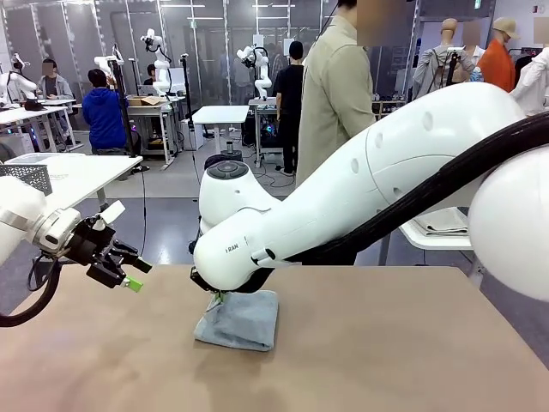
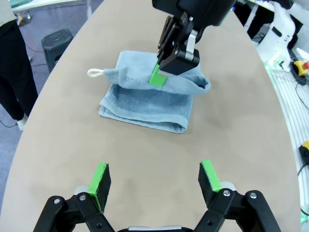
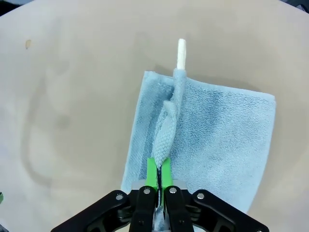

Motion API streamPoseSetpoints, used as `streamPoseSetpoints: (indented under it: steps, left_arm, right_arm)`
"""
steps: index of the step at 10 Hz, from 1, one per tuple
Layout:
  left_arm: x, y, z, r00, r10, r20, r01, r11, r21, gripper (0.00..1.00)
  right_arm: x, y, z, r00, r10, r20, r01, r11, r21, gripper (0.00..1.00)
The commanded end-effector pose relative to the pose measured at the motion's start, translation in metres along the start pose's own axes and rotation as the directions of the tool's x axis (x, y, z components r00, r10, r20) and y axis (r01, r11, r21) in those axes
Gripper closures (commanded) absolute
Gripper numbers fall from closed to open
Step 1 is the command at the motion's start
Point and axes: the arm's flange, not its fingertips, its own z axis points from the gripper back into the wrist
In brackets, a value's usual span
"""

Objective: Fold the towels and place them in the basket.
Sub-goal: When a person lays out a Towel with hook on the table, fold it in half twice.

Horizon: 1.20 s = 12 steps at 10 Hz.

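The tan table took up the lower part of the front view, and the white right arm reached over it from the right side to just left of the middle. A person in a beige shirt stood beyond the far edge, hands hidden behind the arm. What looked like the grey lattice-sided basket sat off the left edge on a white side table, well apart from the work.

The pale blue terry towel lay a little left of the table's middle, nearer the far edge than the near one. It was doubled over, with its top layer rucked up into a ridge. The right gripper came down on it from above, green pads pinched tight on that ridge of cloth. The left gripper hovered above bare table towards the left edge, fingers spread wide with nothing between them, well clear of the towel. A small white loop stuck out flat from one towel corner.

The folding step appeared to be in hand, with only a single top layer gripped. The next move probably called for opening the right gripper, letting that layer drop onto the folded towel and lifting away.
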Motion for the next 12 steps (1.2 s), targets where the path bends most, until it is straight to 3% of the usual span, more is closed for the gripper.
streamPoseSetpoints:
  steps: [1, 3, 4, 5, 7, 10, 12]
  left_arm:
    - [0.001, 0.001, 0.001, 1.0, -0.002, -0.004, 0.002, 1.0, 0.004, 0.08]
    - [0.001, 0.001, 0.001, 1.0, -0.002, -0.004, 0.002, 1.0, 0.004, 0.08]
    - [0.001, 0.001, 0.001, 1.0, -0.002, -0.004, 0.002, 1.0, 0.004, 0.08]
    - [0.001, 0.001, 0.001, 1.0, -0.002, -0.004, 0.002, 1.0, 0.004, 0.08]
    - [0.001, 0.001, 0.001, 1.0, -0.002, -0.004, 0.002, 1.0, 0.004, 0.08]
    - [0.001, 0.001, 0.001, 1.0, -0.002, -0.004, 0.002, 1.0, 0.004, 0.08]
    - [0.001, 0.001, 0.001, 1.0, -0.002, -0.004, 0.002, 1.0, 0.004, 0.08]
  right_arm:
    - [-0.007, 0.003, -0.01, 0.996, -0.067, 0.058, 0.066, 0.998, 0.015, 1.0]
    - [-0.008, 0.002, -0.012, 0.996, -0.072, 0.056, 0.071, 0.997, 0.018, 0.77]
    - [-0.009, 0.0, -0.011, 0.995, -0.085, 0.059, 0.084, 0.996, 0.024, 0.71]
    - [-0.009, -0.002, -0.009, 0.994, -0.09, 0.066, 0.088, 0.995, 0.039, 0.57]
    - [-0.009, -0.008, 0.003, 0.989, -0.091, 0.117, 0.086, 0.995, 0.044, 0.41]
    - [-0.012, -0.067, 0.073, 0.996, 0.087, -0.015, -0.088, 0.996, -0.011, 0.41]
    - [-0.012, -0.116, 0.128, 0.987, 0.089, -0.133, -0.092, 0.996, -0.02, 0.41]
